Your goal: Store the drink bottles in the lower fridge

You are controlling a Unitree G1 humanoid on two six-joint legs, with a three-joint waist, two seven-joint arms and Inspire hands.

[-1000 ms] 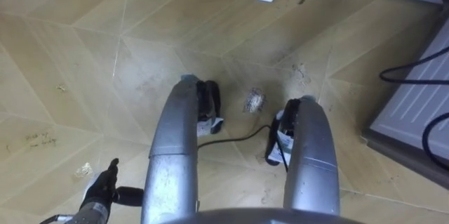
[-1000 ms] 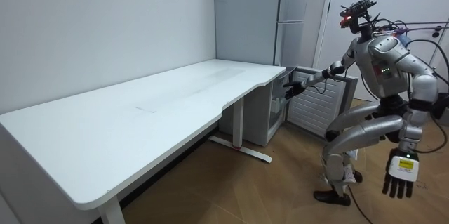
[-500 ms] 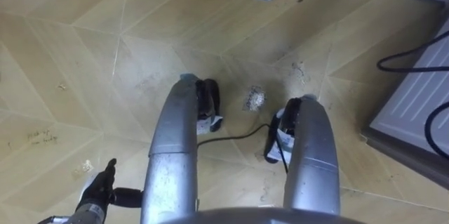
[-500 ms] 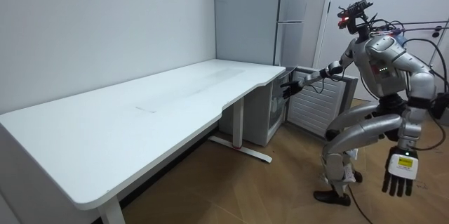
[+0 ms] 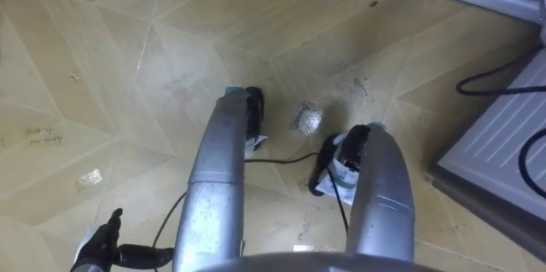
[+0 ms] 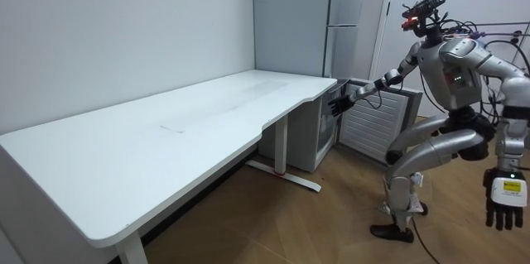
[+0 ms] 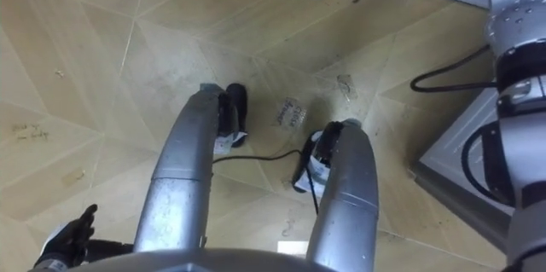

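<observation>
Seemingly I'm at the door step: my right hand [image 6: 335, 104] reaches to the open door [image 5: 499, 140] of the lower fridge [image 6: 317, 136] at 3 o'clock, and I cannot tell its hold. My left hand [image 6: 503, 204] hangs loose and empty at 7 o'clock. A silvery thing [image 5: 308, 118] between my feet may be a drink, so next I likely need to fetch drinks.

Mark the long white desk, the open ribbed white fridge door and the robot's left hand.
Long white desk [image 6: 166, 140], room view, bare middle of its top.
Open ribbed white fridge door [image 6: 373, 127], room view, its ribbed face.
Left hand [image 6: 503, 199], room view, its back.
</observation>
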